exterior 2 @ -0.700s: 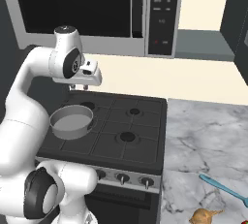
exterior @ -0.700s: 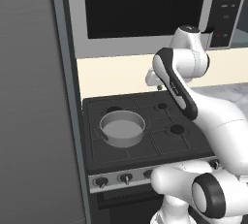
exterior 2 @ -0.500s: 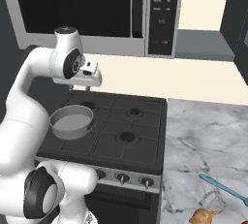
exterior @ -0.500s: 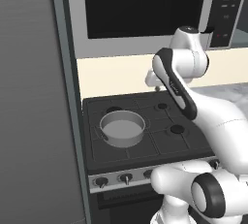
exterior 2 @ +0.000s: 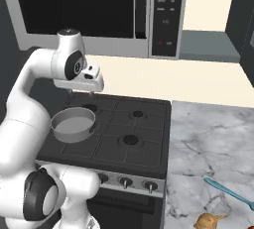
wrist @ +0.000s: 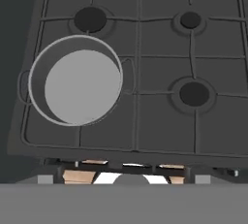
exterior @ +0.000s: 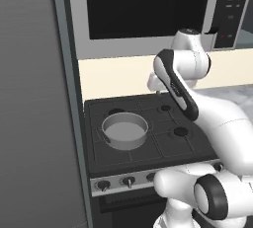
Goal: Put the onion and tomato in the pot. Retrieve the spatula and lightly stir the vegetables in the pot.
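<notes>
The arm has moved down slightly since the earlier frames; pot and table items keep their positions.

Gripper (exterior 2: 91,93): held high over the far left part of the stove (exterior 2: 134,139), pointing down. Its fingers are wide apart, so it is open; nothing is seen in its hold.

Pot (wrist: 75,80): on the near left burner, upright, pale inside bare.

Onion (exterior 2: 210,220): on the marble table (exterior 2: 208,139) right of the stove, near edge, well apart from the pot.

Spatula (exterior 2: 229,192): on the same table, just beyond the onion.

Tomato (exterior 2: 249,220): judged to be the red sliver at the frame edge, right of the onion.

Task status, as judged: no step completed. Both vegetables remain to be loaded; spatula retrieval and stirring follow.

Writing: microwave (exterior 2: 167,15) panel markings are illegible. No brands are readable.
</notes>
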